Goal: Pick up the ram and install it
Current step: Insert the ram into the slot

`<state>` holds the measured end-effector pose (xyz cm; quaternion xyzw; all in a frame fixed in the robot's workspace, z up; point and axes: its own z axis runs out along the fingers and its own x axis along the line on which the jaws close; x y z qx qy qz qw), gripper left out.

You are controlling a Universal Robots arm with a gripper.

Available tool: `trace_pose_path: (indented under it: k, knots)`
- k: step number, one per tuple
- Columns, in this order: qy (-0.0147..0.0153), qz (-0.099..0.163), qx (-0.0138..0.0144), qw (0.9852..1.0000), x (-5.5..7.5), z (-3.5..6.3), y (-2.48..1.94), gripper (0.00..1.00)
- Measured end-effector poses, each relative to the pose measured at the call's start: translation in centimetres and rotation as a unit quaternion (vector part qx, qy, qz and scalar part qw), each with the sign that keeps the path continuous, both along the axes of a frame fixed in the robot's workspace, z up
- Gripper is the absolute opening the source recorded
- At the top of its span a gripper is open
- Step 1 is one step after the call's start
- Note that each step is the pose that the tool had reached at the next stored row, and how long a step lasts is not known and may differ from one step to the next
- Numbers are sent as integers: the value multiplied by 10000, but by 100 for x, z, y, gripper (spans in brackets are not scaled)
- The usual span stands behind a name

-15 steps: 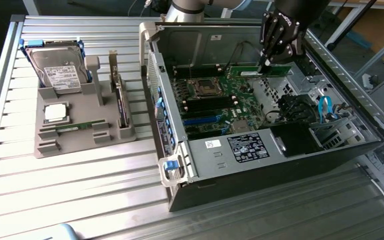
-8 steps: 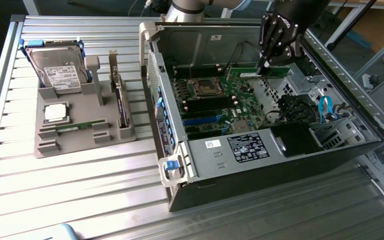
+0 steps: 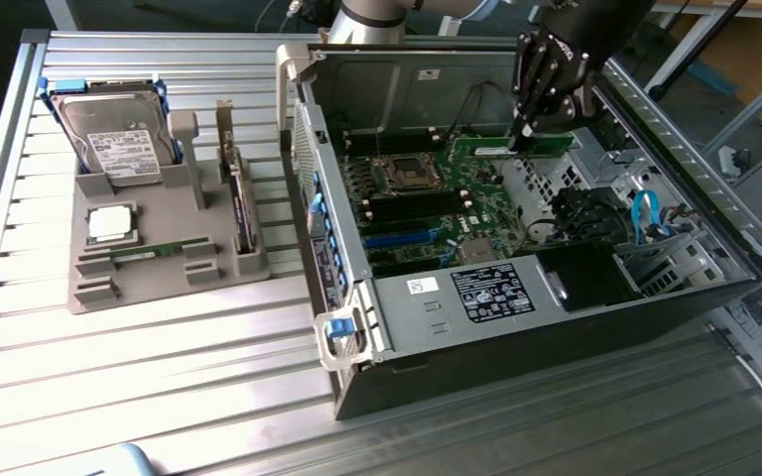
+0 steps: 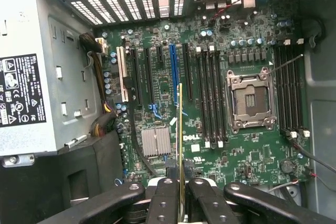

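My gripper hangs inside the open computer case, above the motherboard. It is shut on the ram, a thin green stick held below the fingers. In the wrist view the ram appears edge-on, clamped between the two black fingers of the gripper. The stick's far end sits over the board between the blue slot and the black memory slots, clear of the board. The empty processor socket lies beyond those slots, with more memory slots past it.
A grey holder at the exterior view's left carries a hard drive, a silver processor chip, an upright card and another green stick. The power supply, cables and case walls hem in the board.
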<state>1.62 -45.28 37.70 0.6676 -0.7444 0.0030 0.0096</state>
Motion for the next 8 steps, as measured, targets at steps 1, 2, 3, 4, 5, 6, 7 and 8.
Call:
trace_pose_path:
  k: [1, 2, 3, 4, 5, 6, 7, 8]
  knots:
    - [0, 0, 0, 10000, 0, -6, 0, 14]
    - [0, 0, 0, 10000, 0, -12, 0, 14]
    - [0, 0, 0, 10000, 0, -18, 0, 14]
    - [0, 0, 0, 10000, 0, -23, 0, 14]
    - [0, 0, 0, 10000, 0, -29, 0, 14]
    - [0, 0, 0, 10000, 0, -35, 0, 14]
    - [0, 0, 0, 10000, 0, -39, 0, 14]
    - [0, 0, 0, 10000, 0, -45, 0, 14]
